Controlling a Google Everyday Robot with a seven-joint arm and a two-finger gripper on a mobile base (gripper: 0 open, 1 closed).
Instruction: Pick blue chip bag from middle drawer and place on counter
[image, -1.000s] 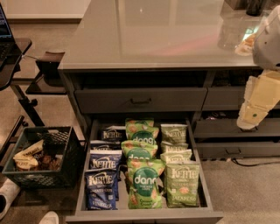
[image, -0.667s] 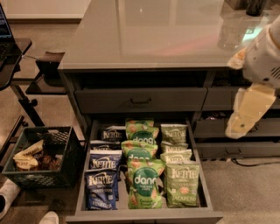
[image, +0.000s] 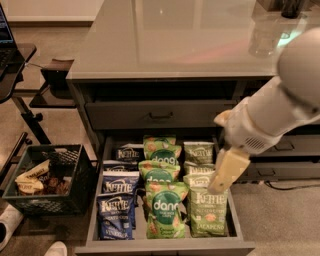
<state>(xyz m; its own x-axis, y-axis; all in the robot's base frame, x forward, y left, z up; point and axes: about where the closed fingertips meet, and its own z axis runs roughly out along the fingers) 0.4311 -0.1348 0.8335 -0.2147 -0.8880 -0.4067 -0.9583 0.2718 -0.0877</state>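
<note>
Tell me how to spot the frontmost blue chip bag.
Look in the open middle drawer under the grey counter, where the gripper hangs over the right row. The blue chip bag lies frontmost in the left row, dark navy beside green bags.

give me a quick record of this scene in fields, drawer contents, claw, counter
drawer: middle drawer pulled open, below a closed drawer front
left row: blue chip bags, several overlapping front to back
middle row: green dang bags
right row: pale green Kettle bags
claw: claw over the right row, away from the blue bags
counter: counter above the drawers, no chip bag on it
floor, left: black crate holding snack items
</note>
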